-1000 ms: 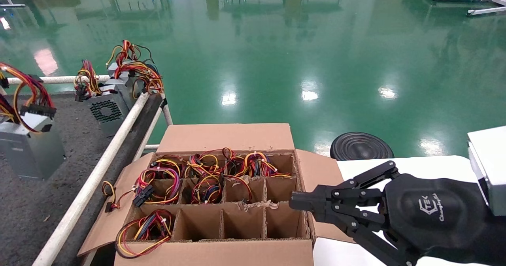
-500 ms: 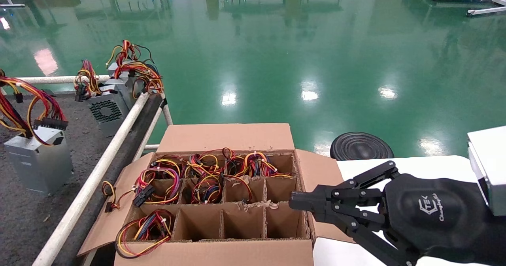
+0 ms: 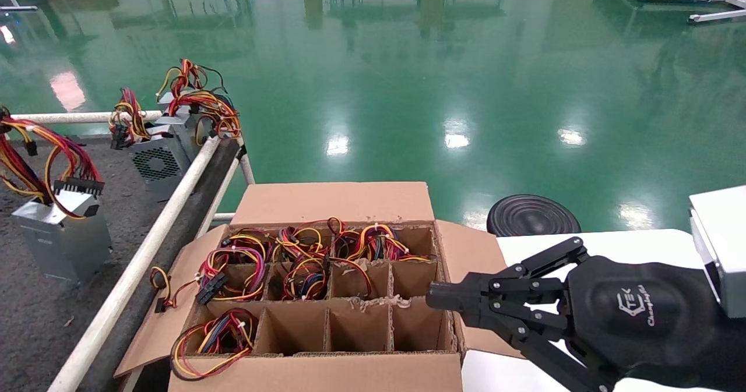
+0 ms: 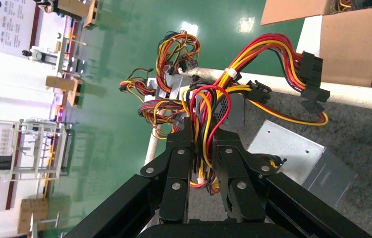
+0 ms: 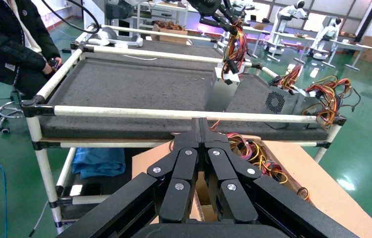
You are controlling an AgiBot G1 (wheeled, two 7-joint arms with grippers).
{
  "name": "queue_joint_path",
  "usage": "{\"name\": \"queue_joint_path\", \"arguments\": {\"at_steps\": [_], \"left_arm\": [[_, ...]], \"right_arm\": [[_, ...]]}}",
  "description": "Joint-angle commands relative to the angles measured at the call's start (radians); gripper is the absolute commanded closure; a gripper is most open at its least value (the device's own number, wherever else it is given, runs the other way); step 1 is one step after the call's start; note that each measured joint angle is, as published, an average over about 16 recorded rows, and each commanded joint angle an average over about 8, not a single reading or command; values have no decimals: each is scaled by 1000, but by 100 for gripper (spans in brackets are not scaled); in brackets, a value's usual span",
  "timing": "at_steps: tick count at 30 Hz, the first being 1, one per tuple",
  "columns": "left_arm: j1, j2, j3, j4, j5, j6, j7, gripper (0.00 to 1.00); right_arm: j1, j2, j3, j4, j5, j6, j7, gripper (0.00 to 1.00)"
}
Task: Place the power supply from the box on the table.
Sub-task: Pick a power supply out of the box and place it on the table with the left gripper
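The left gripper (image 4: 202, 148) pinches the power supply (image 3: 61, 237) by its wires, lowering it onto the table (image 3: 35, 316) near the left edge; the right gripper (image 3: 434, 297), closed and empty, waits beside the box (image 3: 326, 202).

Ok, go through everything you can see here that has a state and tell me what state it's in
power supply: just above the table, hung by its wires
left gripper: shut on the wires
right gripper: shut, empty, at the box's right edge
box: flaps open, front-right cells empty, most others hold wire bundles
fan-grille units: standing at the table's far corner
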Motion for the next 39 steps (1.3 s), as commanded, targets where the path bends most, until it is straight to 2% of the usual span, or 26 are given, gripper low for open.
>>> {"name": "queue_joint_path", "arguments": {"at_steps": [1,37,39], "left_arm": [[2,-2,0,4,-3,2,3,100],[82,-102,-7,58,-52,35,16,100],[87,-102,-7,59,-54,37,14,93]], "right_arm": [[0,0,0,0,0,0,0,100],[0,0,0,0,0,0,0,100],[0,0,0,0,0,0,0,100]]}}
